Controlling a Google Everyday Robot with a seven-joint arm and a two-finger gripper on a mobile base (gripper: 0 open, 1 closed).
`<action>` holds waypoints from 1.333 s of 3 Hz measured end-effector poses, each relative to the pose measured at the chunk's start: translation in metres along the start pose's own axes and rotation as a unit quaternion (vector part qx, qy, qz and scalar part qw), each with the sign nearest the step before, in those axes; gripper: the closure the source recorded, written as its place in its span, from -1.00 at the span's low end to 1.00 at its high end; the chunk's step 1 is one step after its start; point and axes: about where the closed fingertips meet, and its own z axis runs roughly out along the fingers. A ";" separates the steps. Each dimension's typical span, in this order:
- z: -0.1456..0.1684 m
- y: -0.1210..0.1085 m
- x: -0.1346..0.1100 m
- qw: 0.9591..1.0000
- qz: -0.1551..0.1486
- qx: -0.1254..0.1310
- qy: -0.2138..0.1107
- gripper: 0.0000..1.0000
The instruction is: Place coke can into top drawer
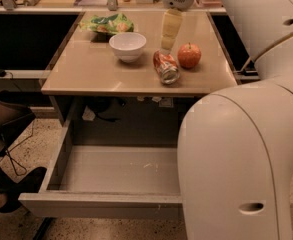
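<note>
The coke can (pixel 166 66) lies on its side on the tan tabletop (pixel 86 74), near the front edge, just left of a red-orange apple (pixel 189 55). My gripper (pixel 168 45) hangs from above and points down, its tip just over the can's far end. It holds nothing that I can see. The top drawer (pixel 101 203) is pulled open below the table, and its grey bottom (pixel 116 169) is bare. My arm's big white body (pixel 236 159) hides the drawer's right part.
A white bowl (pixel 127 45) stands left of the can. A green snack bag (pixel 108 23) lies behind the bowl. A dark chair or bag (pixel 6 119) sits on the floor at the left. A counter with clutter runs along the back.
</note>
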 end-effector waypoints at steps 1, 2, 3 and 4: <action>0.026 -0.003 0.019 1.000 -0.005 -0.011 -0.024 -1.00; 0.069 0.002 0.025 0.997 -0.032 -0.045 -0.051 -1.00; 0.104 0.008 0.028 0.993 -0.058 -0.068 -0.074 -1.00; 0.116 0.011 0.014 0.992 -0.073 -0.072 -0.078 -1.00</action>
